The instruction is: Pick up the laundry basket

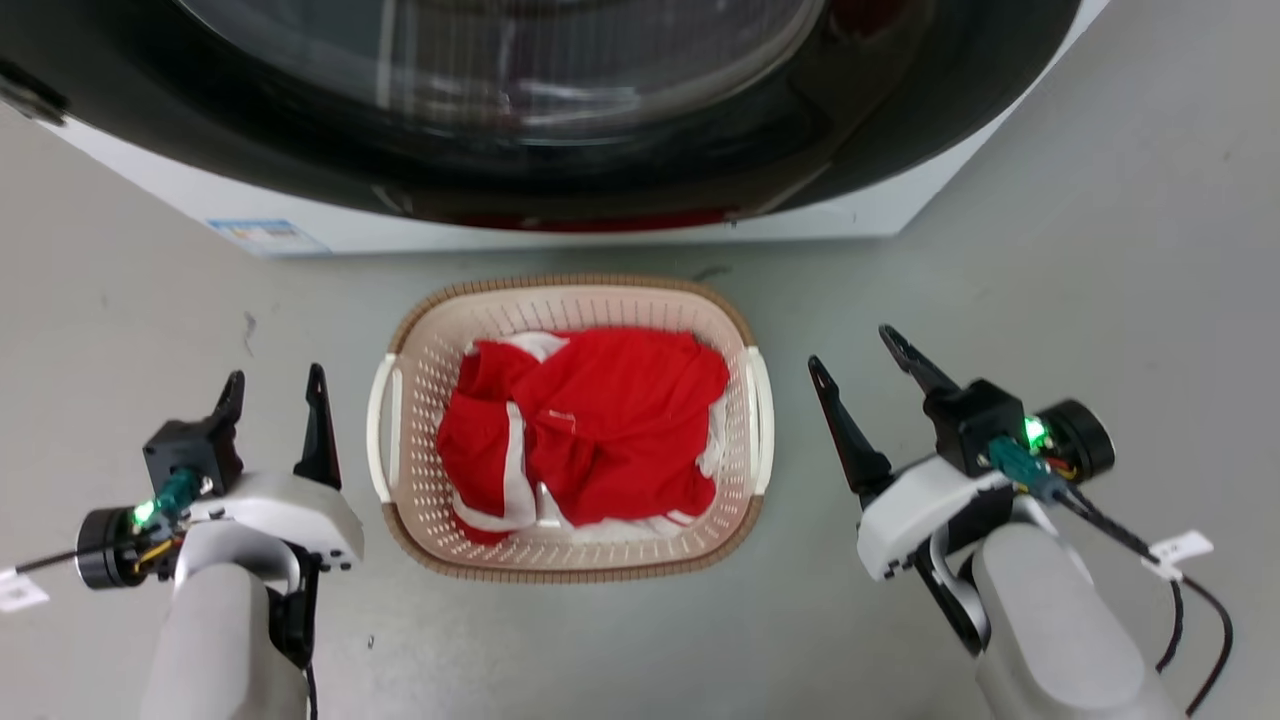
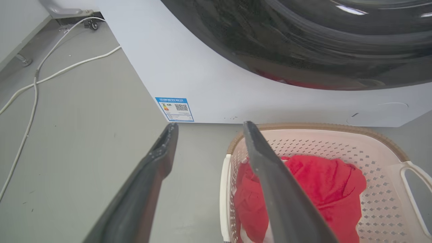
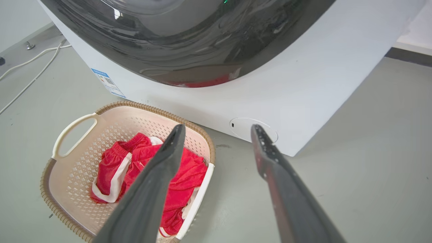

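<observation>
Washer [image 1: 600, 120] across top of frame. Laundry basket [image 1: 570, 285] centre frame, just below it, with red-and-white clothes [image 1: 590, 430] inside. Probably light; stiff plastic that may flex. Best hold: white side handles [image 1: 379, 430]. Left gripper [image 1: 276, 378] lower left, right gripper [image 1: 851, 347] centre right: both wide, empty, beside the basket.

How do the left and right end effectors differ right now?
The left end effector points nearly straight at the washer; the right end effector leans inward toward the basket. The left flanks the basket's left handle, the right its right handle. Both are open, empty and clear of it.
</observation>
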Tool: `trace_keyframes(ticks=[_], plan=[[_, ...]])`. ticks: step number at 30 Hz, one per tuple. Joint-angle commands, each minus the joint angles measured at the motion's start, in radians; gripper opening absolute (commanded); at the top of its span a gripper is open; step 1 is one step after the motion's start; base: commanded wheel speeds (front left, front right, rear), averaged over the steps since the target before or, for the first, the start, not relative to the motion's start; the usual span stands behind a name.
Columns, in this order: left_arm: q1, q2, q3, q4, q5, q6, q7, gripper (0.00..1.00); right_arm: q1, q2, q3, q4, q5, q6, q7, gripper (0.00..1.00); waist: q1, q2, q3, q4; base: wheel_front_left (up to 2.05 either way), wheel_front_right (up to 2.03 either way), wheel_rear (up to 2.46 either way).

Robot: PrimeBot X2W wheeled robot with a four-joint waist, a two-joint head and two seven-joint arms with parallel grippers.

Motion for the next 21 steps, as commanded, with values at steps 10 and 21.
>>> trace_keyframes(ticks=[10, 21], plan=[[-0.136, 0.037, -0.008, 0.147, 0.011, -0.009, -0.003, 1.00, -0.164, -0.002, 0.067, 0.170, 0.005, -0.001, -0.002, 1.00, -0.0001, 0.0000, 0.174, -0.009, 0.00, 0.00, 0.00], [-0.254, 0.051, -0.028, 0.234, 0.012, -0.016, -0.003, 1.00, -0.275, -0.002, 0.131, 0.283, 0.017, -0.001, -0.002, 1.00, -0.0001, 0.0000, 0.289, -0.004, 0.00, 0.00, 0.00]])
